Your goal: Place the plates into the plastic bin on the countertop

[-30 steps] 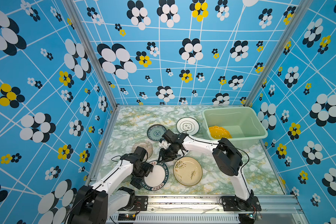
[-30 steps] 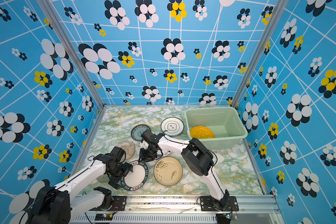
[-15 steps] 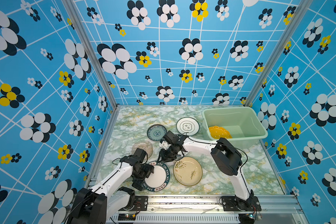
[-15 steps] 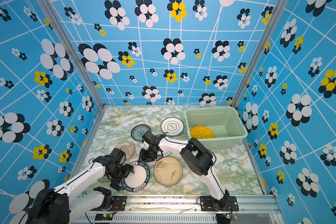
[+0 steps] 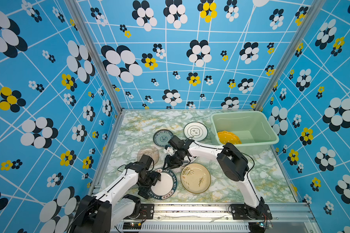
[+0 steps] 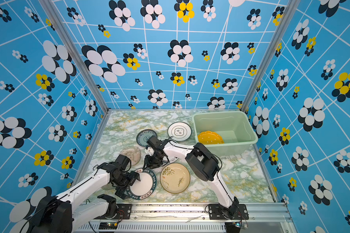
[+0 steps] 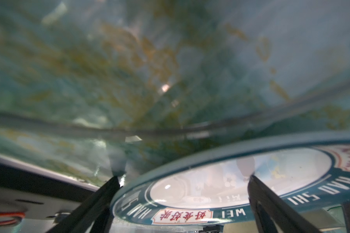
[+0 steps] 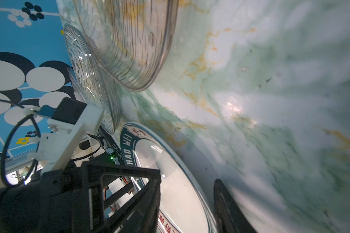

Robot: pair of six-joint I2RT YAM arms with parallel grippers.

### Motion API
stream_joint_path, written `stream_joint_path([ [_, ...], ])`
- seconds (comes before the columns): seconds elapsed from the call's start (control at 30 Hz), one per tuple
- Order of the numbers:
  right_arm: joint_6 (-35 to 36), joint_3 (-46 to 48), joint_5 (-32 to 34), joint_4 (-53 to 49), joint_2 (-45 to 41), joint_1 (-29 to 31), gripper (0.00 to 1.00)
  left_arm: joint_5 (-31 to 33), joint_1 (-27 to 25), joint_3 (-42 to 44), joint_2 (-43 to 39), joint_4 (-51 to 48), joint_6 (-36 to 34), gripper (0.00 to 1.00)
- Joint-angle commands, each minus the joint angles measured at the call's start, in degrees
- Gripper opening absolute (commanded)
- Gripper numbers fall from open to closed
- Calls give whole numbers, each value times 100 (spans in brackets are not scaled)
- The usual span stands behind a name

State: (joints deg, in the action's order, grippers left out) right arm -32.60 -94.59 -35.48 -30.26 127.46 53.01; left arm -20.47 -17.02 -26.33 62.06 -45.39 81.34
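Green-lettered plate (image 5: 166, 184) lies flat on the countertop (image 5: 261, 181), well apart from the plastic bin (image 5: 251, 125). Left gripper (image 5: 152, 184), jaws spread wide, straddles its rim, presumably for an edge pinch. Right gripper (image 5: 170, 165), jaws parted, brackets the far rim, probably steadying it.

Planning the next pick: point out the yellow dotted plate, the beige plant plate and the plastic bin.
yellow dotted plate (image 5: 228, 137): top view, its face.
beige plant plate (image 5: 195, 178): top view, its centre.
plastic bin (image 5: 261, 148): top view, front wall.
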Motion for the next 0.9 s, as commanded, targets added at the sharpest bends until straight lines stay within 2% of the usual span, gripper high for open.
stream_joint_path([
  [0.0, 686, -413, -546, -1258, 227, 258, 47, 337, -30, -348, 51, 927, -424, 99],
  [0.1, 1139, -684, -492, -1825, 355, 214, 50, 550, -38, -540, 79, 731, -709, 100],
  [0.2, 1482, -878, -487, -2244, 469, 161, 50, 777, -32, -579, -66, 753, -872, 97],
  [0.4, 1766, -949, -751, -2413, 506, 139, 50, 793, -29, -373, -274, 1189, -906, 91],
  [0.53, 1661, -850, -840, -2167, 414, 134, 49, 720, -25, -284, -247, 1351, -815, 89],
  [0.77, 945, -613, -1132, -1120, 131, 139, 46, 681, -22, -294, -354, 1383, -742, 87],
  [0.87, 815, -648, -1142, -1001, 94, 137, 44, 659, -28, -307, -387, 1383, -726, 87],
])
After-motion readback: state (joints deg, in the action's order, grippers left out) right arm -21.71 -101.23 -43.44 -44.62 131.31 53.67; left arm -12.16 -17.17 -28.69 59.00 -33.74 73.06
